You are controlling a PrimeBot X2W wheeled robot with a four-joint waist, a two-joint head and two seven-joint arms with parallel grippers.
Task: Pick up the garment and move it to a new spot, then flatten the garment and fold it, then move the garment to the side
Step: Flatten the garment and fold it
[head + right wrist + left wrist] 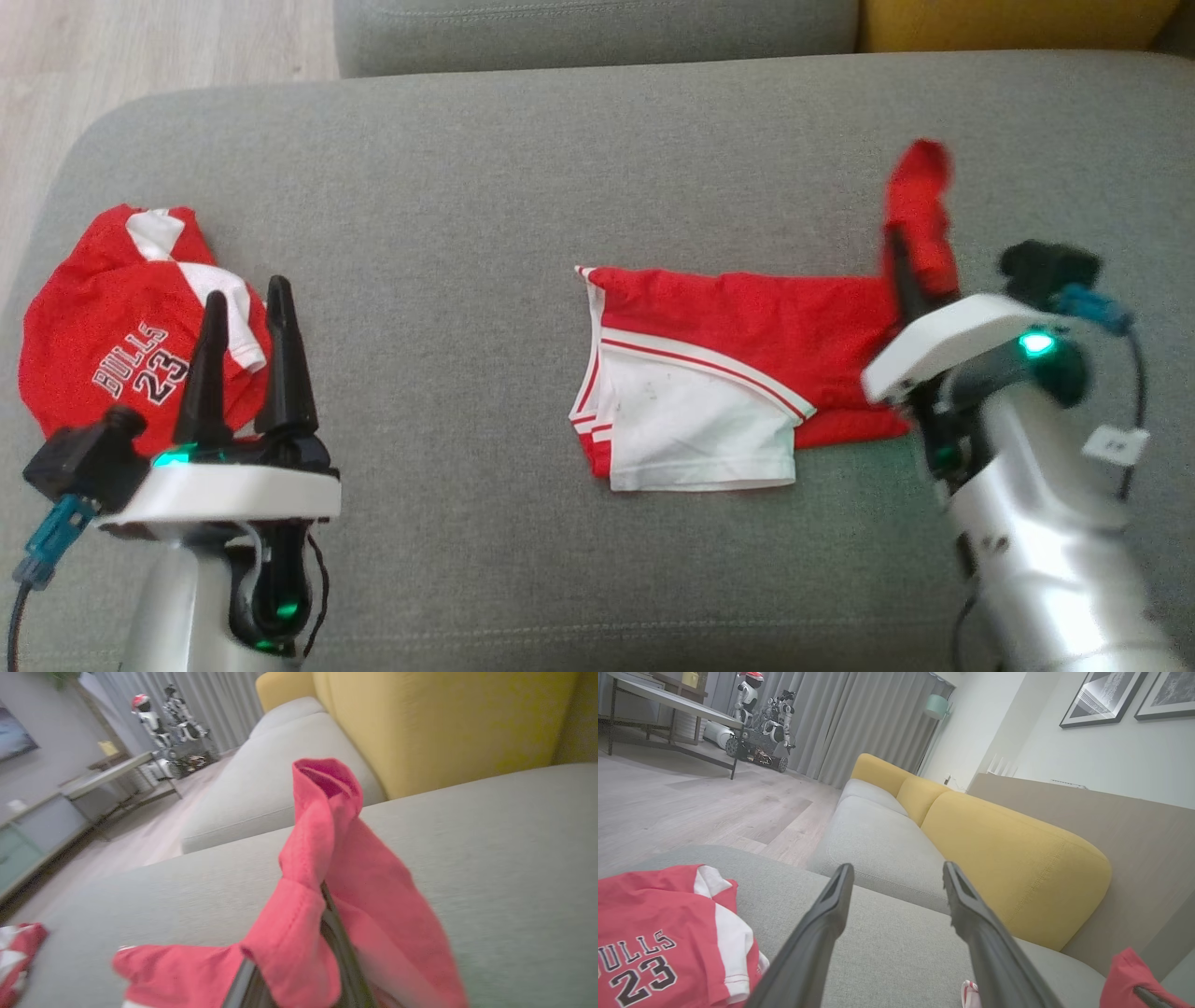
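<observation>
Grey sofa seat (560, 159), yellow back cushions (1008, 858), wood floor (691, 807), right gripper (901, 269) clenched on red shirt (747, 317), left gripper (247, 291) spread wide

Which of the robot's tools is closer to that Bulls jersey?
Left. The left tool, open, is right beside the Bulls jersey; the right tool, shut on the red shirt, is far across the cushion.

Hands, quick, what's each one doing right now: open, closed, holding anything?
Left hand: open, holding nothing.
Right hand: closed on one raised end of the red shirt.
</observation>
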